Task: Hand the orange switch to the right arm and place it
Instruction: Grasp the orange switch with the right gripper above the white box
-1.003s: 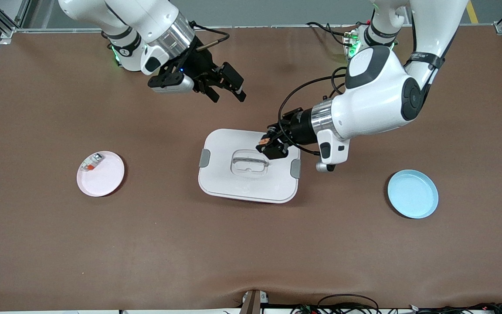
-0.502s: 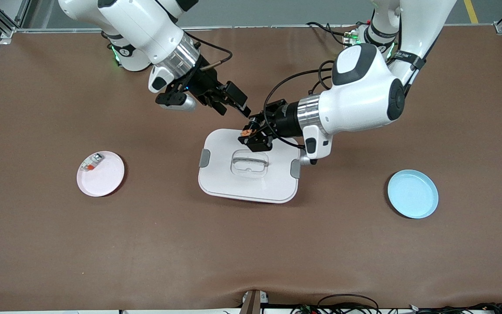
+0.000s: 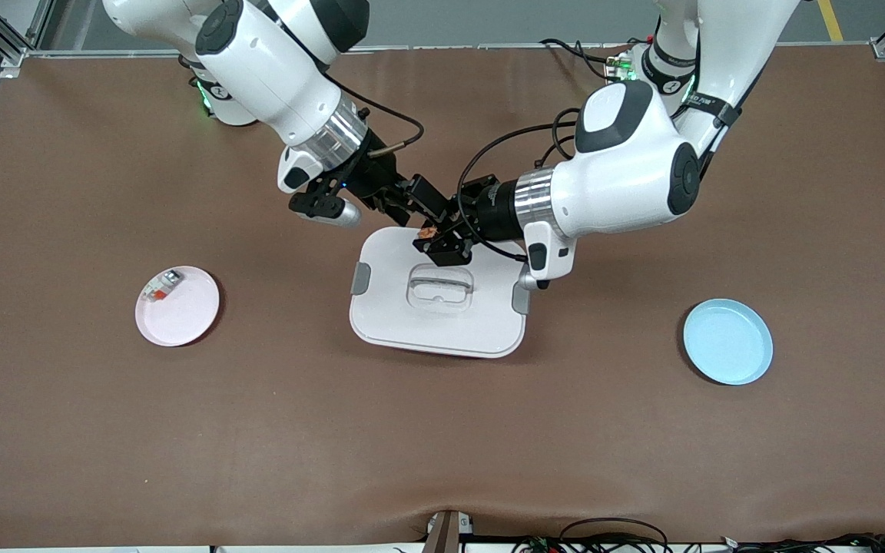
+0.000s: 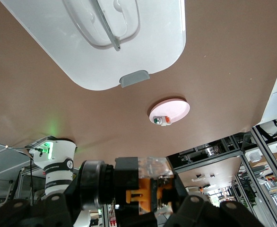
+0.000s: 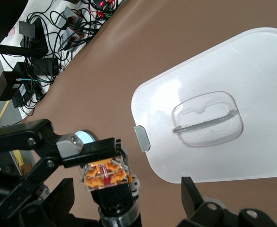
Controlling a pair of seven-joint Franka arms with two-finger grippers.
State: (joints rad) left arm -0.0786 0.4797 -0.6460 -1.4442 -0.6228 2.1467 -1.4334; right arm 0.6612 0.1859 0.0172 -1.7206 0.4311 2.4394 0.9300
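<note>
The orange switch [image 3: 428, 230] hangs in the air over the white lidded box [image 3: 412, 322], at the edge of the box toward the robots' bases. My left gripper [image 3: 436, 242] is shut on it. The left wrist view shows its black body with the orange band [image 4: 145, 189] clamped in the left gripper [image 4: 138, 201]. My right gripper [image 3: 419, 213] is open and has come up to the switch. In the right wrist view the switch [image 5: 105, 172] lies between the spread fingers [image 5: 190, 196] of the right gripper [image 5: 126, 198], without touching them.
A pink plate [image 3: 181, 319] holding a white-grey part [image 3: 162, 286] lies toward the right arm's end. A light blue plate [image 3: 727, 342] lies toward the left arm's end. The white box has a clear handle [image 3: 440, 286] on its lid.
The left gripper carried the switch toward the right arm's end, over the box edge. The right gripper came down to meet it, and its open fingers now straddle the switch.
</note>
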